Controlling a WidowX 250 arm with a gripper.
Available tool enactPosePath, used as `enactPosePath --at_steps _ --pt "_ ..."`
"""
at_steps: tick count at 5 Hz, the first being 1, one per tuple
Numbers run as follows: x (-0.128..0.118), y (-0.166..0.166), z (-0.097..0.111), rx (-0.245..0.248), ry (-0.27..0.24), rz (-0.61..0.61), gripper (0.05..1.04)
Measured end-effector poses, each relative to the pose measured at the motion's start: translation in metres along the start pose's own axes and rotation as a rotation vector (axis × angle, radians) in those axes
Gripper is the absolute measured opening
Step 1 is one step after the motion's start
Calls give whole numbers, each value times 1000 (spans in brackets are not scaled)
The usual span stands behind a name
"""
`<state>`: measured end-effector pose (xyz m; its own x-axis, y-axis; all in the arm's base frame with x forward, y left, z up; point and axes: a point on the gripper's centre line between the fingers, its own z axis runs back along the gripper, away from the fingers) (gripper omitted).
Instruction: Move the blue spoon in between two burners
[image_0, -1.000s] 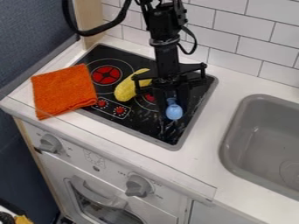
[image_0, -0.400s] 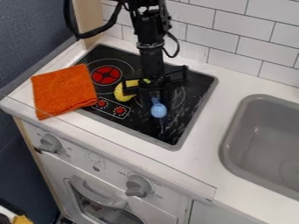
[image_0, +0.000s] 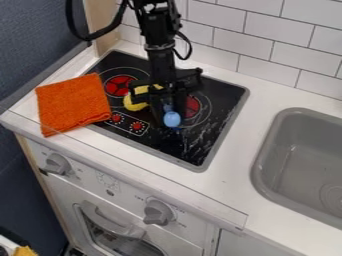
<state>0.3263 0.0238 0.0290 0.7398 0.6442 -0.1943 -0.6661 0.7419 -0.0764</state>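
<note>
Shifting leftward over the cooktop (image_0: 157, 137), the tool (image_0: 167, 111), clamped on the blue spoon (image_0: 172, 119), has carried it to the front-left side of the right burner (image_0: 192, 106), nearer the gap; the yellow object (image_0: 135, 104), nudged toward the left burner (image_0: 117, 86), probably crowds the intended spot.

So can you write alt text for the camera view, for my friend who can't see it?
A black two-finger robot gripper holds a blue, round-bowled spoon over a black toy stove with red-centred round burners. A yellow object lies partly behind the gripper, a fuzzy orange cloth overlaps the stove's left edge, and a grey sink is at right.
</note>
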Motion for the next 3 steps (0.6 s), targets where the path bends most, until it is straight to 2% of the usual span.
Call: enactPosePath --at_steps 1,3 --pt "11 10 9 15 -15 44 371" --pt "34 19 6 21 -5 98 371"
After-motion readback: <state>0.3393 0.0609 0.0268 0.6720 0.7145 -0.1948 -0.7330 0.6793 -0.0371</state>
